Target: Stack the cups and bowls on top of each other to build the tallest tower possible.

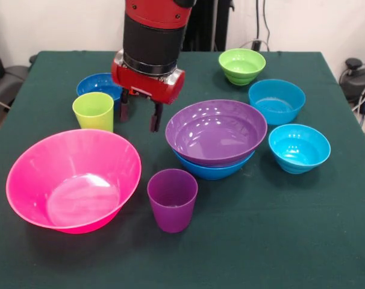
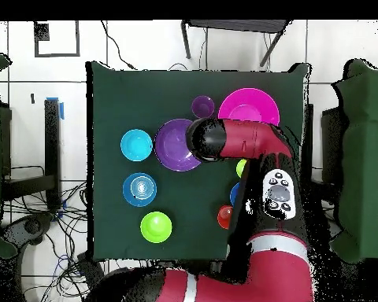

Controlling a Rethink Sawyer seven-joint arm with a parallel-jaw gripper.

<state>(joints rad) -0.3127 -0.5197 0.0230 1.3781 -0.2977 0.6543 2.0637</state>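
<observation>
My gripper (image 1: 139, 114) hangs open well above the cloth, with nothing between its fingers (image 1: 153, 118). It is right beside the lime green cup (image 1: 93, 111), which stands upright in front of a small dark blue bowl (image 1: 98, 84). The tower is a purple bowl (image 1: 215, 131) nested in a blue bowl (image 1: 211, 169) at mid-table. A purple cup (image 1: 172, 199) and the huge pink bowl (image 1: 74, 179) sit at the front. In the overhead view my arm hides the gripper. A red cup (image 2: 224, 216) peeks out beside the arm there.
Two turquoise bowls (image 1: 277, 100) (image 1: 299, 147) and a lime green bowl (image 1: 241, 65) stand to the right of the stack. The green cloth covers the table (image 1: 261, 241) up to its edges.
</observation>
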